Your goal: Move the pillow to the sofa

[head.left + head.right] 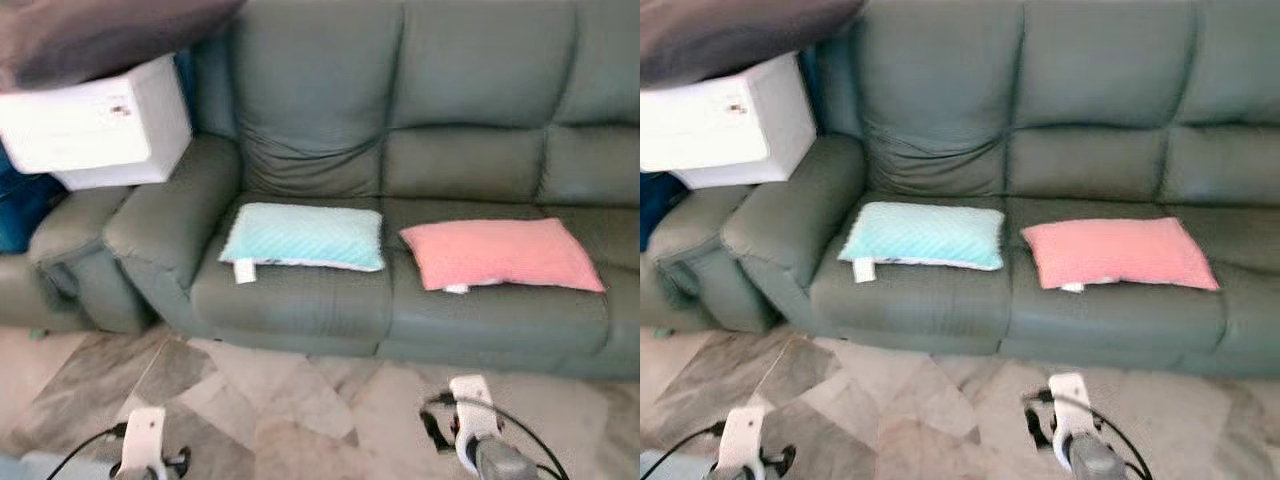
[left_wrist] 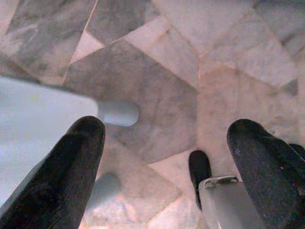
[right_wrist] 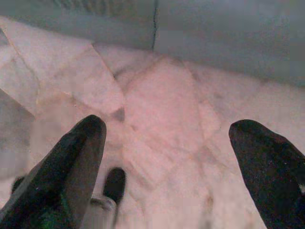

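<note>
Green sofa [image 1: 420, 150] holds two pillows; left pincer [image 2: 167, 157] and right pincer [image 3: 167, 162] gape over floor.

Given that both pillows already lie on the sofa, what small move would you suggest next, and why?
Probably none beyond a small step back. The teal pillow and the pink pillow lie flat on the sofa seats, and the left gripper and right gripper hang open and empty over the floor.
</note>
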`<state>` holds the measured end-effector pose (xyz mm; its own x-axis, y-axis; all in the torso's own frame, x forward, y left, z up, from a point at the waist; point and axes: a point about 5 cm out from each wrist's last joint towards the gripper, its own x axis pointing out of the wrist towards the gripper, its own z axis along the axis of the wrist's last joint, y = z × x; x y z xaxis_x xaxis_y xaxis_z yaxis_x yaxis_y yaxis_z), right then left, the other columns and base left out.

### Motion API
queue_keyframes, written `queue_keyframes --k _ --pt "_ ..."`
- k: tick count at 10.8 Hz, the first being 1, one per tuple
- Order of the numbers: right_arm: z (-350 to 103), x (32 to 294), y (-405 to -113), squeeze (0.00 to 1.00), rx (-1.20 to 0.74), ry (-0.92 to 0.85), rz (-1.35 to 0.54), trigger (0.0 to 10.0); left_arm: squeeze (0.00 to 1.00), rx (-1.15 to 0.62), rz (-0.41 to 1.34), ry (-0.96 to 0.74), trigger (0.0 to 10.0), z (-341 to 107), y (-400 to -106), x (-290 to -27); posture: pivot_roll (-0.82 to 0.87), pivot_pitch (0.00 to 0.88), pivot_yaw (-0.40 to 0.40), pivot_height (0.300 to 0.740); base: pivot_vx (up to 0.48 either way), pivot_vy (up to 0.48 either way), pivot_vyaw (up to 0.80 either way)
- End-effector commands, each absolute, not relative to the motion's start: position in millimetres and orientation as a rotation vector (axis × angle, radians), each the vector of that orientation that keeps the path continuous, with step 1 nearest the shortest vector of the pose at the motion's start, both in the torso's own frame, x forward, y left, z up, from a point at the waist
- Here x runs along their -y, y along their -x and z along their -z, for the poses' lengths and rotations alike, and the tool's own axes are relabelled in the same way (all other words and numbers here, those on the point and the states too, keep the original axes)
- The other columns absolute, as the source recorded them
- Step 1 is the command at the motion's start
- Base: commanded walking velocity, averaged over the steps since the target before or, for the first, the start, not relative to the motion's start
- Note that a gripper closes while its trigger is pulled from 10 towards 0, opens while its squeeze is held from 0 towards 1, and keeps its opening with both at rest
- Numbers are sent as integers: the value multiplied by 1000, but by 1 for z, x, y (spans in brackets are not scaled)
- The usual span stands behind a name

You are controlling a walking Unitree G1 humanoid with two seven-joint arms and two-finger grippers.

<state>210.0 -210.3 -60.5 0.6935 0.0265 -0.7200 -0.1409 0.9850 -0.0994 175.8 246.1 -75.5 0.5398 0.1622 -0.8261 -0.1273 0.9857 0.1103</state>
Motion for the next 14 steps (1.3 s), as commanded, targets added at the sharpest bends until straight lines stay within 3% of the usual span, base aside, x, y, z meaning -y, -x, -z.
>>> queue_keyframes --k 1,2,4,14 --pt "69 209 -199 0 -862 211 -124 10000 0 -996 -174 -58 10000 76 -174 -248 -178 0 11 740 0 0 -800" --pt "75 205 -191 0 -917 282 -167 10000 0 -1005 -173 -68 10000 77 -174 -247 -170 0 5 740 0 0 -800" --pt "71 196 -203 0 -891 266 -184 10000 0 -1003 -168 -75 10000 77 -175 -245 -168 0 7 740 0 0 -800" --pt "72 205 -197 0 -910 334 -209 10000 0 -1046 -149 -129 10000 82 -161 -249 -169 0 8 740 0 0 -800"
